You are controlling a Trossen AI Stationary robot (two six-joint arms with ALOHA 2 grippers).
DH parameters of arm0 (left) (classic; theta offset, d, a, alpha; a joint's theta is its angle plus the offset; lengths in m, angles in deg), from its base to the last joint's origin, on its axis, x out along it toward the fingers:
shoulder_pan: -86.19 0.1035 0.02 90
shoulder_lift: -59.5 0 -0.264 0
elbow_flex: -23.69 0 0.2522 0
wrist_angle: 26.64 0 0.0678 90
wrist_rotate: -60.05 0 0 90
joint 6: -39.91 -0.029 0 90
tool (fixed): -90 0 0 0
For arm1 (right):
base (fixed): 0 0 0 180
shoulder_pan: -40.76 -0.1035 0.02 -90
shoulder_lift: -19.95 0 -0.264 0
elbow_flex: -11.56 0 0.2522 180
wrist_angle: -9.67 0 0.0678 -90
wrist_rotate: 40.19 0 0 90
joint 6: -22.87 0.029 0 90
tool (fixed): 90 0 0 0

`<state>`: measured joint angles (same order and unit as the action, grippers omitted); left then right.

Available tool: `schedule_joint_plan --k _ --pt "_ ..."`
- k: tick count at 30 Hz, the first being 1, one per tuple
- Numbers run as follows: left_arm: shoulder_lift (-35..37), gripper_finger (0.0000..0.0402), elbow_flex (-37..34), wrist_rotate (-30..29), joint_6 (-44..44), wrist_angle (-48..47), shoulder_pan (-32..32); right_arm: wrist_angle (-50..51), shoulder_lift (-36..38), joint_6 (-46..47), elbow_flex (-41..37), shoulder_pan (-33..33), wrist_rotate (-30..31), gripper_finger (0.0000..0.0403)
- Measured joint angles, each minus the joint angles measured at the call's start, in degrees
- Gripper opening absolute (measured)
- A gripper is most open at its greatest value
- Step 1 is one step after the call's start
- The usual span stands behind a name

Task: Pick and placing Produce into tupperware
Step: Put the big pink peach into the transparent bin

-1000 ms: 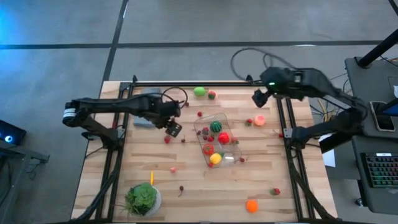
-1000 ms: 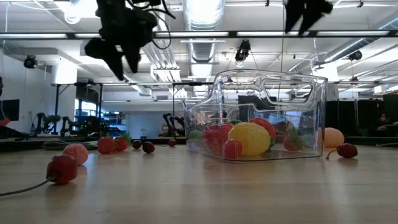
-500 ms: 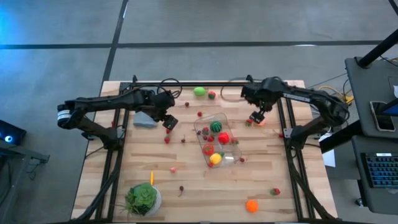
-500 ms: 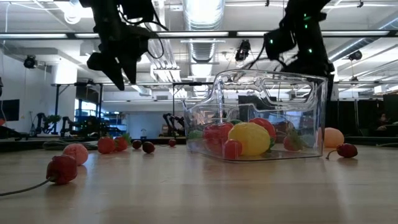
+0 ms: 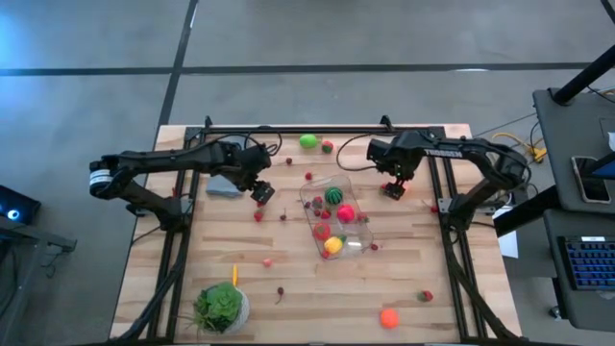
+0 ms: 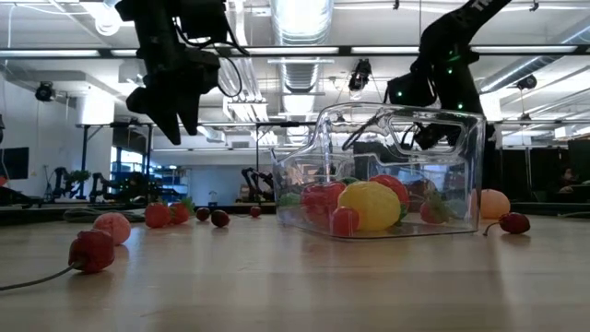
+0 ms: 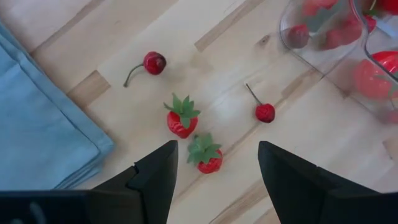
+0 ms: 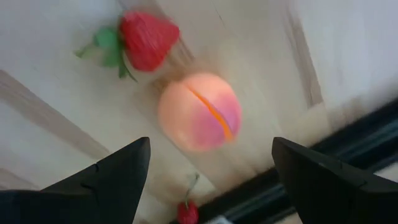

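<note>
The clear tupperware [image 5: 336,216] [image 6: 387,171] stands on its base mid-table, holding several fruits, among them a striped melon and a yellow piece. My left gripper [image 5: 261,192] [image 7: 214,168] hangs open above two strawberries [image 7: 182,121] [image 7: 207,155] lying on the wood, with cherries [image 7: 152,62] [image 7: 265,112] nearby. My right gripper [image 5: 394,187] [image 8: 211,155] is open above a pink-orange peach [image 8: 199,111] [image 6: 495,203], beside a strawberry [image 8: 146,38]. The fingers are still above the peach, clear of it.
A grey-blue folded cloth [image 5: 223,185] [image 7: 43,124] lies left of my left gripper. A leafy head in a white bowl [image 5: 221,308] sits near the near left corner. An orange [image 5: 389,317], a strawberry [image 5: 426,296], a green fruit [image 5: 307,141] and scattered berries dot the table. Black frame rails [image 5: 437,221] run along both sides.
My right gripper has turned and come down over the peach. My left gripper has shifted a little toward the table's left and far edges, over the strawberries. The fruits and the tub have stayed put.
</note>
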<state>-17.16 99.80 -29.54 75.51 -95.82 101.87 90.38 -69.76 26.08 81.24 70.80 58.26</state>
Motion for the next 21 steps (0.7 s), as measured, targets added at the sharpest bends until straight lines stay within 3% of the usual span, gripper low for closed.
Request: schedule_joint_plan --k 21 --pt "-0.02 0.0208 0.0 0.04 1.56 1.01 0.0 -7.2 -5.64 -2.2 -4.61 0.0 -0.92 0.0323"
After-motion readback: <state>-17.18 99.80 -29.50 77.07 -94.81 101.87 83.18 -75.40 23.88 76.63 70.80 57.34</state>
